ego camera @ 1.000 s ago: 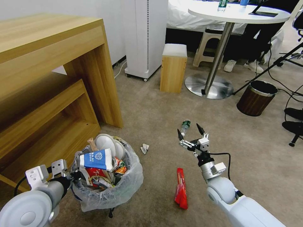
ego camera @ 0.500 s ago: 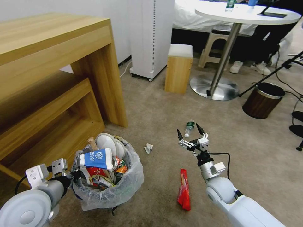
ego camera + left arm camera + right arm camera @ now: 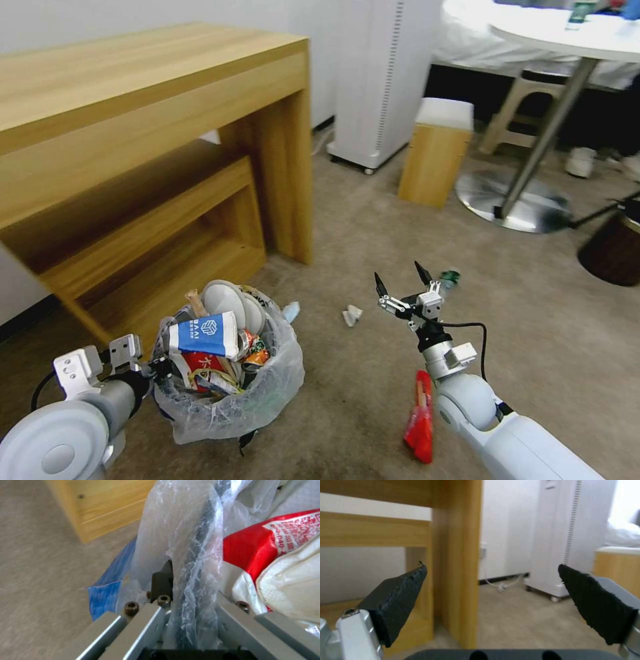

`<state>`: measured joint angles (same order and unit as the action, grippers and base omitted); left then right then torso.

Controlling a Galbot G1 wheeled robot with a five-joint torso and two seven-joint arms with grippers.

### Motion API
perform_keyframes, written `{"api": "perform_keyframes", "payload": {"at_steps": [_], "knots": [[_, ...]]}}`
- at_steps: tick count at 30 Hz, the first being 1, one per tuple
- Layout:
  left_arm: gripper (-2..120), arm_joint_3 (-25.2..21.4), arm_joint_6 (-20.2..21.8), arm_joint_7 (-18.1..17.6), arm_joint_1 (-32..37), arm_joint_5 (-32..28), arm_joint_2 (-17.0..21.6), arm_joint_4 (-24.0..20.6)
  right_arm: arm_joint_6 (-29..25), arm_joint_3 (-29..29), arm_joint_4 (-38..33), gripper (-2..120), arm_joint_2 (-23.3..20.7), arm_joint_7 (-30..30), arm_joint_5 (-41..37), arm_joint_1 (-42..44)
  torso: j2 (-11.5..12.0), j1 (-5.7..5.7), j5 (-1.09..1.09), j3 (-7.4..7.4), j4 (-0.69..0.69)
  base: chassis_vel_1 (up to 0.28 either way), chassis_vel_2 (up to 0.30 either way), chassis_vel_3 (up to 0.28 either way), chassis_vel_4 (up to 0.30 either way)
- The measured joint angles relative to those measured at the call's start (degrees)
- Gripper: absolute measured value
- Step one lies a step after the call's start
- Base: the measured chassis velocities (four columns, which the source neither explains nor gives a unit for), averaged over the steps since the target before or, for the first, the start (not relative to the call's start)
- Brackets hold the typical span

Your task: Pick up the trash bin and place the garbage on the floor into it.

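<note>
The trash bin [image 3: 230, 400], lined with a crinkled clear bag and heaped with wrappers and slippers, hangs at the lower left. My left gripper [image 3: 152, 369] is shut on its rim [image 3: 203, 540]. The bag and the dark rim run between the fingers of the left gripper [image 3: 191, 585]. My right gripper [image 3: 402, 283] is open and empty above the beige floor [image 3: 333, 360]. On the carpet lie a red wrapper [image 3: 420, 419] beside my right forearm, a white tissue wad [image 3: 351, 315] left of the gripper, and a green-labelled bottle [image 3: 451, 277] just beyond it. The right gripper [image 3: 491, 597] faces a desk leg.
A wooden desk [image 3: 167, 127] with a lower shelf stands at the left. Behind are a white tall appliance [image 3: 387, 80], a wooden stool [image 3: 435, 157], a round table's metal base [image 3: 527, 207] and a brown bin [image 3: 617, 250] at the right edge.
The whole picture has shifted to the right, so the camera has turned left. Both arms keep their pose, and the bin stays in the left gripper.
</note>
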<state>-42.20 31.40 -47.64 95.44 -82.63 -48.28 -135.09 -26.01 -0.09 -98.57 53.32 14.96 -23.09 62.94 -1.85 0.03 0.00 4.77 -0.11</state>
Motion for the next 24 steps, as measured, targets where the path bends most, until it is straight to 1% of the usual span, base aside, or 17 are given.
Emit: {"api": "perform_keyframes", "payload": {"at_steps": [4,6,10,14,20,24], "knots": [[0,0.0,-0.1,0.0,-0.1,0.2,0.0,0.1,-0.9,-1.0,-1.0,100,0.0,1.1,-0.3,-0.2,0.0,0.00,0.00,0.00,0.01,0.060,0.076,0.085,0.083],[0,0.0,-0.3,-0.1,-0.1,0.2,0.1,0.1,-0.7,-1.0,-1.1,100,0.0,1.0,-0.7,-0.2,0.0,0.00,0.00,0.00,-0.03,0.012,0.026,0.009,0.016],[0,0.1,-0.3,0.0,0.1,0.5,-0.3,0.1,-0.5,-0.8,-0.2,100,0.0,0.3,-0.3,-0.1,0.0,0.00,0.00,0.00,-0.05,0.000,0.000,0.000,0.000],[0,0.2,-0.1,0.1,0.2,0.9,-0.6,-0.1,-0.6,-0.7,0.5,100,0.2,-0.2,0.3,0.1,0.0,0.00,0.00,0.00,-0.02,0.000,0.000,0.000,0.000],[0,0.2,0.0,0.2,0.3,1.3,-0.8,-0.1,-0.7,-0.9,0.6,100,0.3,-0.4,0.8,0.5,0.0,0.00,0.00,-0.01,-0.03,-0.005,0.004,0.009,-0.006],[0,0.2,0.0,0.2,0.3,1.3,-0.9,-0.1,-0.6,-0.9,0.8,100,0.3,-0.3,0.6,0.4,0.0,0.00,0.00,-0.01,-0.02,-0.066,0.095,0.083,-0.071]]}}
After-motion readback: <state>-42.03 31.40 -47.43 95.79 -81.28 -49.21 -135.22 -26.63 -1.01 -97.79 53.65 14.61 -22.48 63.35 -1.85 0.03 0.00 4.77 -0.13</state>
